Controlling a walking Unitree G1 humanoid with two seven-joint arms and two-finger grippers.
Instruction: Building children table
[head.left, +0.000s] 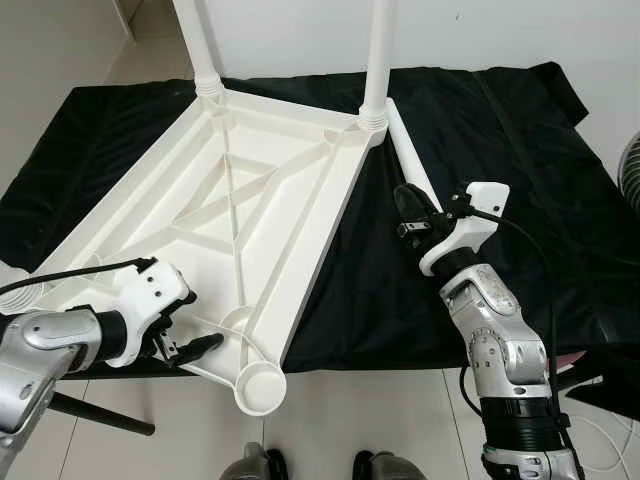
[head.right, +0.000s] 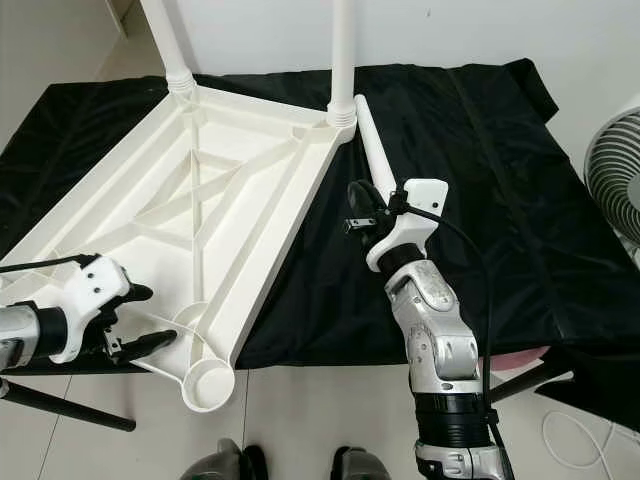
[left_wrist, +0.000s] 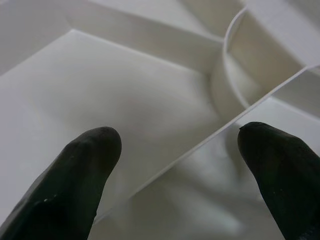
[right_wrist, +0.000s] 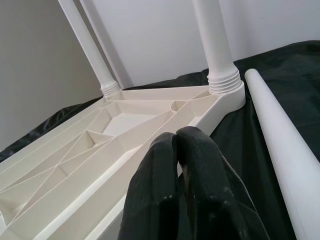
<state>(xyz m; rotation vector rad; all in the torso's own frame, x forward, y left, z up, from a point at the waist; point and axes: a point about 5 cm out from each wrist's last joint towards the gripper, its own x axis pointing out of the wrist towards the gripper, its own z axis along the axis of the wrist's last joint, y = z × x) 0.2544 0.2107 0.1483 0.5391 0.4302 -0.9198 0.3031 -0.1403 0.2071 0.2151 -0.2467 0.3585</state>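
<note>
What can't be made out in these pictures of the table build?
- Tops of the two standing legs: cut off by the upper edge in the eye views.
- Near end of the loose leg: hidden behind the right gripper.
- Table top's fourth corner: cut off by the left edge, behind the left gripper.

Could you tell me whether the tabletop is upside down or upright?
Upside down: the tabletop shows its ribbed underside, and two legs stand up from its far corners.
</note>
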